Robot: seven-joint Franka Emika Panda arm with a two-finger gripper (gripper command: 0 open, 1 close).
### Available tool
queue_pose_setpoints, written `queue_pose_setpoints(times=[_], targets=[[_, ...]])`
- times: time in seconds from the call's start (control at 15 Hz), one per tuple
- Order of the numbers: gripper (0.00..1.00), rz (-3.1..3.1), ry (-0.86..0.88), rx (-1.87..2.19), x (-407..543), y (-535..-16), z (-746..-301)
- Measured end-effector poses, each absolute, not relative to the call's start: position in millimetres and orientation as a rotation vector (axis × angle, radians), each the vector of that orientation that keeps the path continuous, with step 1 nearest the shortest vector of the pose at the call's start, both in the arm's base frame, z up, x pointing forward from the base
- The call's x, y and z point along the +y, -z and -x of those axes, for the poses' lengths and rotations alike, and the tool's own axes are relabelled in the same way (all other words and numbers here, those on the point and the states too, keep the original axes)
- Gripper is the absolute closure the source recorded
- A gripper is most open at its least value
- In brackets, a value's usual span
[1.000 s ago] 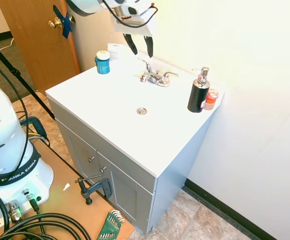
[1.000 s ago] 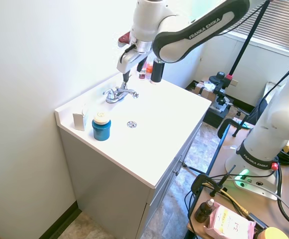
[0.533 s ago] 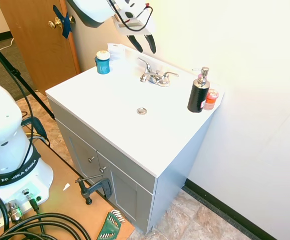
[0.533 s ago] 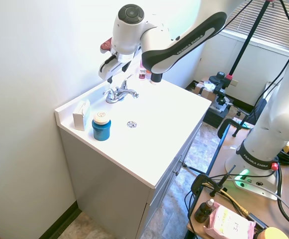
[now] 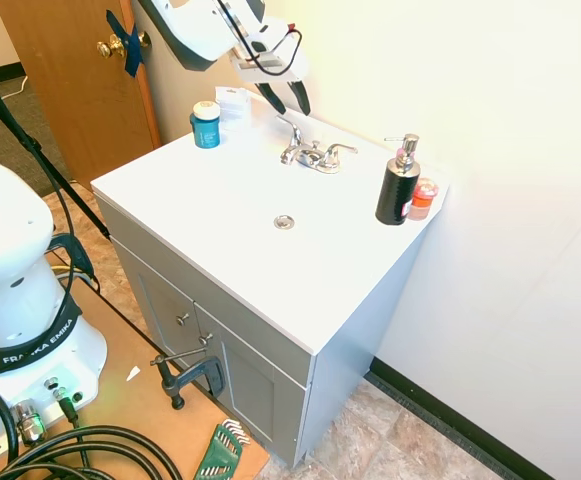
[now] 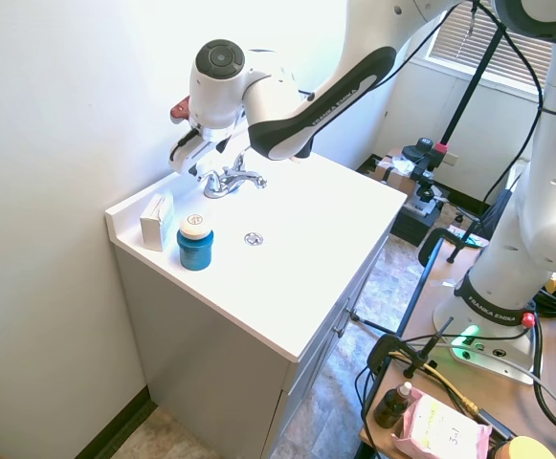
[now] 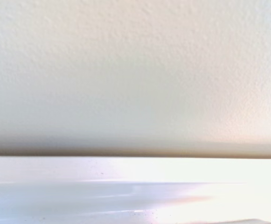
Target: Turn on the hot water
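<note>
While no water shows at the spout, the task stands at the approach step.

- Jar [image 5: 206, 124]: blue, white lid on, far left of the worktop [image 5: 200, 215]; contents hidden.
- Box [image 5: 232, 99]: white, small, against the wall just behind the jar.
- Gripper [image 5: 286, 100]: jaws released, pointing down, nothing between them. It hangs over the far edge of the worktop, just above the faucet.
- Faucet [image 5: 311, 154]: chrome, two levers, set at the far edge, its long axis running left to right along the wall. It lies just below and slightly right of the jaws. The left lever [image 5: 292, 130] is the nearer one and, by custom, likely the hot side. The right lever [image 5: 339, 150] lies to the right of the spout.
- Drain [image 5: 284, 222]: near of the faucet, mid-worktop, dry as far as can be told.
- Dispenser [image 5: 398, 186]: black pump bottle, far right, upright; fill level hidden.
- Bottle [image 5: 424, 198]: small, orange-red, touching or just beside the dispenser on its right.
- Wrist view: only wall [image 7: 135, 70] and a white ledge; faucet not shown.

Coming move, as judged: a short descent onto the left lever.
</note>
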State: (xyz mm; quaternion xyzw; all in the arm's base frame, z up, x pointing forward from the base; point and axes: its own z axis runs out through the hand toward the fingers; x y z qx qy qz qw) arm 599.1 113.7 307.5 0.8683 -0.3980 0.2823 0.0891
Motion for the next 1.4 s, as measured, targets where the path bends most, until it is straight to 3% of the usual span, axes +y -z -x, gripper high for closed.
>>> queue_pose_setpoints(times=[0.33,0.67,1.13,1.4], targets=[[0.00,-2.556,-0.806,-1.214,90,-297,-591],[0.00,-2.565,-0.728,-1.236,80,-279,-547],[0.00,-2.546,-0.734,-1.334,28,-294,-500],[0.00,-2.732,-0.507,-1.362,43,-286,-442]])
